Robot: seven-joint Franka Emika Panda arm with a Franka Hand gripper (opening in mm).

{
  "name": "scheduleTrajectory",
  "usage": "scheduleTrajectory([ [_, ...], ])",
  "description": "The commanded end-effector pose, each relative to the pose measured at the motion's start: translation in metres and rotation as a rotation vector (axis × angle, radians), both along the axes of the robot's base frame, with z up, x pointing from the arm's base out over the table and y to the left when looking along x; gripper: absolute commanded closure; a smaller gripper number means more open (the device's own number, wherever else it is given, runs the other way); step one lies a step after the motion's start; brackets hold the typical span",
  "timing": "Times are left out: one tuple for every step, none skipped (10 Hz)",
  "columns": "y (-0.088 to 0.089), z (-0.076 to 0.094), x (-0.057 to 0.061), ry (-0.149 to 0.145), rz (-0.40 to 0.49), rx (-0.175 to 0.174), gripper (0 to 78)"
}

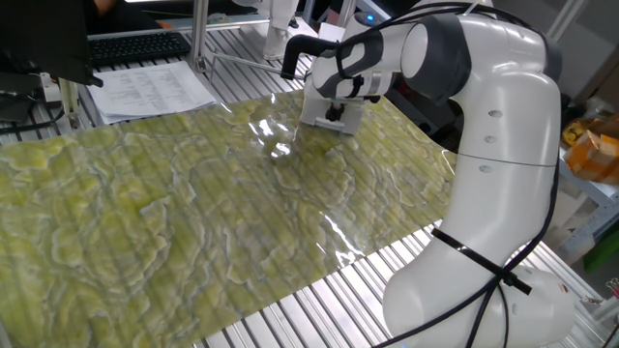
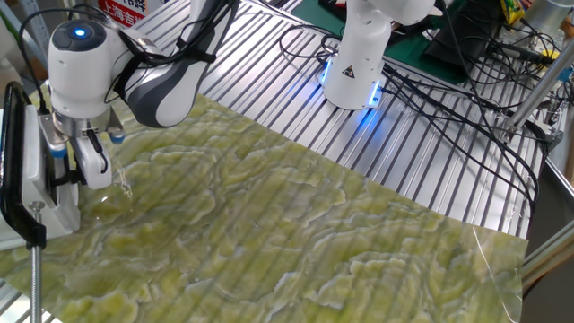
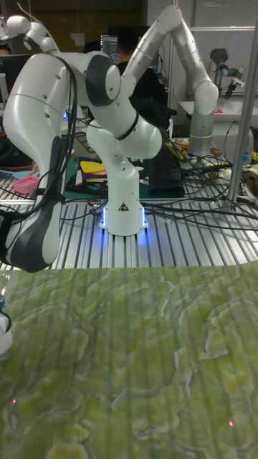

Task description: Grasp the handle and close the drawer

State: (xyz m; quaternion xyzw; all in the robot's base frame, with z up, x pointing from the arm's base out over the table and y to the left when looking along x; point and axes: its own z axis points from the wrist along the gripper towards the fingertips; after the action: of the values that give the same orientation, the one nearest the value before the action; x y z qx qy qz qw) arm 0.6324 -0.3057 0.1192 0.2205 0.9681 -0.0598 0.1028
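Observation:
The drawer (image 1: 319, 116) is a small white box at the far edge of the green mat; it also shows at the left edge as the drawer (image 2: 47, 193). My gripper (image 1: 336, 114) hangs straight down against its front panel. The black fingers (image 2: 72, 172) sit close together, pinched at the middle of the panel. The handle is hidden between them in every view. In the tall fixed view mostly my arm's links show, and the gripper and drawer lie mostly outside the left edge.
A green-yellow marbled mat (image 1: 193, 203) covers the slatted metal table (image 2: 269, 99). Papers (image 1: 150, 89) and a keyboard (image 1: 135, 45) lie behind the mat. A black clamp on a pole (image 2: 11, 179) stands beside the drawer. Cables (image 2: 448, 81) trail near the robot base (image 2: 354, 76).

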Motion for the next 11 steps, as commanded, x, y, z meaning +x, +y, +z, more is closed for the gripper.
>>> scheduleTrajectory([
  [-0.0111, 0.0167, 0.0111, -0.023, -0.127, 0.020, 76.5],
  [-0.0125, 0.0164, 0.0104, -0.022, -0.142, 0.023, 76.5],
  [-0.0130, 0.0163, 0.0101, -0.026, -0.166, 0.027, 76.5],
  [-0.0136, 0.0162, 0.0098, -0.027, -0.183, 0.028, 76.5],
  [-0.0138, 0.0160, 0.0097, -0.032, -0.209, 0.029, 76.5],
  [-0.0146, 0.0157, 0.0092, -0.036, -0.221, 0.028, 76.5],
  [-0.0148, 0.0156, 0.0091, -0.037, -0.229, 0.028, 76.5],
  [-0.0148, 0.0156, 0.0091, -0.037, -0.232, 0.028, 76.5],
  [-0.0147, 0.0154, 0.0091, -0.038, -0.237, 0.028, 76.5],
  [-0.0147, 0.0151, 0.0091, -0.039, -0.241, 0.027, 76.5],
  [-0.0147, 0.0152, 0.0091, -0.038, -0.243, 0.030, 76.5],
])
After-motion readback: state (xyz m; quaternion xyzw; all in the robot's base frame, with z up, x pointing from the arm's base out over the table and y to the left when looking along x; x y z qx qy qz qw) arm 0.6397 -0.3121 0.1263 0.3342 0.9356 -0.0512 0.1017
